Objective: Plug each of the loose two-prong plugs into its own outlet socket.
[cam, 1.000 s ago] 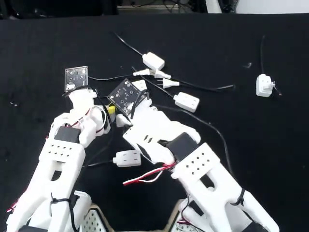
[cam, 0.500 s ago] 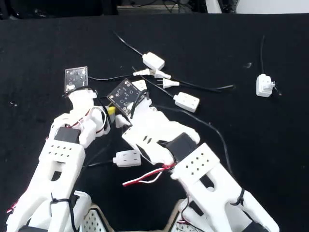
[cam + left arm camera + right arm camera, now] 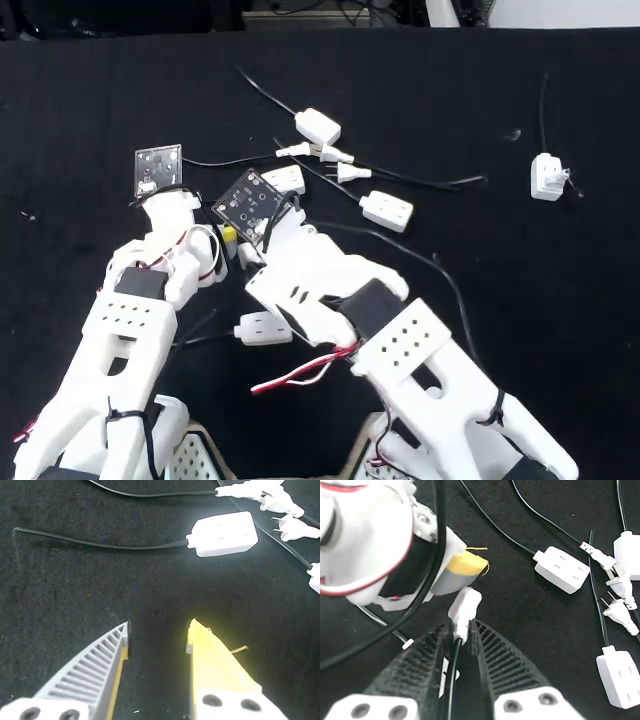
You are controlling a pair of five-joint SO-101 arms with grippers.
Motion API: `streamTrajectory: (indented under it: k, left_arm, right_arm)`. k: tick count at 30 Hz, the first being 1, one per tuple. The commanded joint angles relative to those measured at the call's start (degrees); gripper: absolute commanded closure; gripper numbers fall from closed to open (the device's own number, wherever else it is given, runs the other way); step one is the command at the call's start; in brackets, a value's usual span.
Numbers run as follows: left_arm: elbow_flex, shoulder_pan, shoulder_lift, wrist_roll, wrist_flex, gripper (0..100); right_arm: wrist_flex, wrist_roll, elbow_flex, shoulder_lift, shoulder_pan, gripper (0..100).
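Right gripper (image 3: pixel 462 630) – black fingers (image 3: pixel 492 652) pinched tight on white plug (image 3: pixel 464 607), its cord (image 3: pixel 451 680) running back between them. Plug's front end just beside yellow fingertip of other arm. Left gripper (image 3: pixel 159 627) – grey and yellow fingers parted, nothing between them, hanging over black table (image 3: pixel 60 590). White socket (image 3: pixel 222 534) lies on table beyond it, black cable trailing off. Loose plug (image 3: pixel 291 527) near that socket. High view: second socket (image 3: pixel 265 328) between arms, third socket (image 3: pixel 386 210) past right arm.
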Motion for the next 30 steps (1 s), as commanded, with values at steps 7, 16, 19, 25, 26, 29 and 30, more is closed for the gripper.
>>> streamTrajectory:
  k: [7, 16, 19, 25, 26, 29, 30]
  left_arm:
    - [-2.4, -3.8, -1.0, 0.1, 3.2, 80]
    - [-4.9, -17.1, -1.0, -21.3, 22.3, 80]
    - [-0.4, -17.9, -1.0, -27.5, 22.9, 80]
    - [9.5, -17.9, -1.0, -29.0, 14.0, 80]
    - [10.8, -17.9, -1.0, -29.0, 12.8, 80]
    - [13.4, -17.9, -1.0, -28.8, 9.8, 80]
    - [13.8, -17.9, -1.0, -28.0, 9.2, 80]
  right_arm:
    - [0.8, 0.2, -3.0, -1.9, 3.1, 98.8]
    - [21.3, 6.7, -12.1, 0.7, 6.2, 98.8]
    - [27.5, 8.1, -16.1, 6.5, 6.2, 98.8]
    - [36.6, 7.9, -28.1, 22.5, 6.2, 98.8]
    - [37.9, 7.8, -29.9, 24.2, 6.2, 98.8]
    - [39.4, 5.5, -33.5, 28.2, 6.2, 98.8]
    - [39.3, 4.0, -34.2, 29.3, 6.1, 98.8]
